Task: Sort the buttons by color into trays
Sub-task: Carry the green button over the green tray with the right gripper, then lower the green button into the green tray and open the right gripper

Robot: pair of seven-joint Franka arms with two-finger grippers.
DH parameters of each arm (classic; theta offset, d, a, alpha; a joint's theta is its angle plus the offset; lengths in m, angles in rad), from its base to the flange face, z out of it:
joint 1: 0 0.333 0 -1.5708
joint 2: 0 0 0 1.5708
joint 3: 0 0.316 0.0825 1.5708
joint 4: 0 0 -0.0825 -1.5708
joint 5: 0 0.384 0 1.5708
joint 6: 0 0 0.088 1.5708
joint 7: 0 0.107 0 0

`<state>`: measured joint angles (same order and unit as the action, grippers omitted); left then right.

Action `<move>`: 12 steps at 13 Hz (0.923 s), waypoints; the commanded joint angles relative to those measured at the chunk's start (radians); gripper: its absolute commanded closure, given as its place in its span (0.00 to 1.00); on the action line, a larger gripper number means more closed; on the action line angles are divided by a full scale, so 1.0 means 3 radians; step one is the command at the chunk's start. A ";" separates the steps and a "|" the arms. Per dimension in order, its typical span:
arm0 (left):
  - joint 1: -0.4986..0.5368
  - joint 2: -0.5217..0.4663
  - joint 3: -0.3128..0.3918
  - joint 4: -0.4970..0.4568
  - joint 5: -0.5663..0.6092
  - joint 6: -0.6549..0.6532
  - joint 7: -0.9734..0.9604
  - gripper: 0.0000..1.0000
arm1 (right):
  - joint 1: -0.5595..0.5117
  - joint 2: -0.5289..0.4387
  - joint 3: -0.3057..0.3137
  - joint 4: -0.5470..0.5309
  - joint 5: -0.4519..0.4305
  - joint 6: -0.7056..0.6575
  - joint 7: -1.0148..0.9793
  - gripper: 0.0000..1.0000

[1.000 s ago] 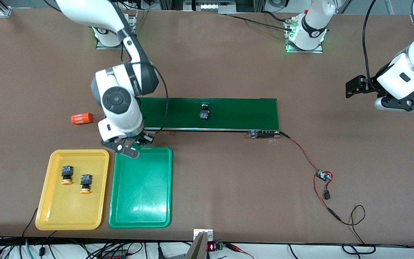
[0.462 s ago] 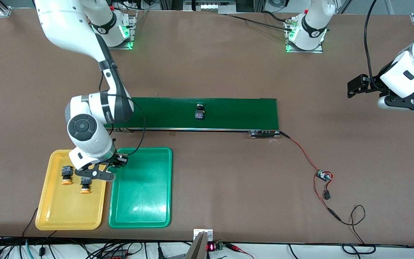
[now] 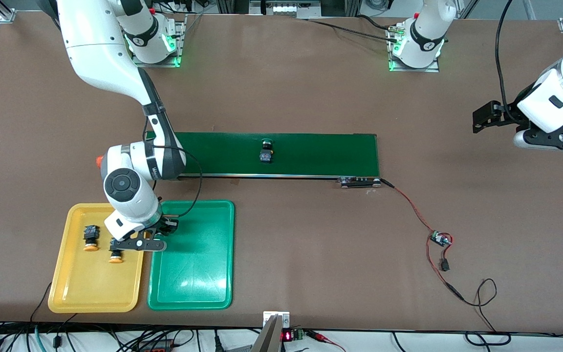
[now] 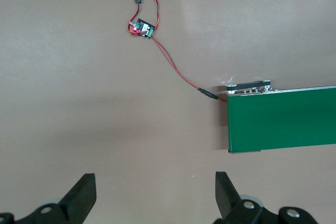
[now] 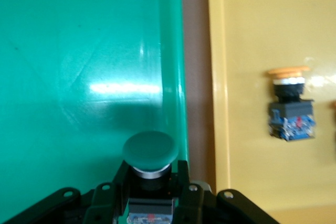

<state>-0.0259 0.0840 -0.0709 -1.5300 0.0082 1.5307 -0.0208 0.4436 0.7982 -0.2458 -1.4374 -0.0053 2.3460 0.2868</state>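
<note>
While the right tool point(image 5: 149, 203) pinches a green button point(image 5: 150, 153) above the green tray point(image 3: 213, 274) beside the yellow tray point(image 3: 74, 293), another green button point(image 3: 265, 151) sits on the conveyor belt point(image 3: 320, 154). Two orange buttons point(image 3: 91, 238) lie in the yellow tray. Left tool point(image 4: 155, 200) waits spread over bare tabletop point(image 4: 79, 103).

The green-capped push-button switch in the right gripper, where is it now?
The green-capped push-button switch is held by the right gripper over the green plastic tray, at its edge beside the yellow plastic tray.
</note>
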 commanded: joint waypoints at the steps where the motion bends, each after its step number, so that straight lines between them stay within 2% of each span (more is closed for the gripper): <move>1: -0.0006 0.0022 -0.0014 0.0089 0.0075 -0.0081 -0.0002 0.00 | -0.0057 0.0085 0.0088 0.0107 0.0115 0.0105 -0.0189 1.00; 4: -0.0006 0.0022 -0.0014 0.0089 0.0075 -0.0081 -0.0002 0.00 | -0.0083 0.0202 0.0160 0.0113 0.0171 0.0361 -0.0189 1.00; 5: -0.0006 0.0022 -0.0019 0.0089 0.0075 -0.0081 -0.0002 0.00 | -0.0078 0.0208 0.0160 0.0113 0.0201 0.0402 -0.0184 0.82; 6: -0.0011 0.0022 -0.0019 0.0089 0.0075 -0.0081 -0.0002 0.00 | -0.0078 0.0203 0.0160 0.0113 0.0283 0.0407 -0.0154 0.01; 10: -0.0011 0.0022 -0.0019 0.0089 0.0080 -0.0081 -0.0002 0.00 | -0.0027 -0.0006 0.0154 0.0092 0.0396 0.0316 -0.0143 0.00; 12: -0.0011 0.0022 -0.0019 0.0089 0.0075 -0.0081 -0.0002 0.00 | 0.0075 -0.0241 0.0160 0.0077 0.0401 -0.0127 0.0045 0.00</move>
<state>-0.0270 0.0839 -0.0719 -1.5295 0.0082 1.5300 -0.0208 0.4410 0.8078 -0.2076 -1.3974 0.0995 2.4154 0.2638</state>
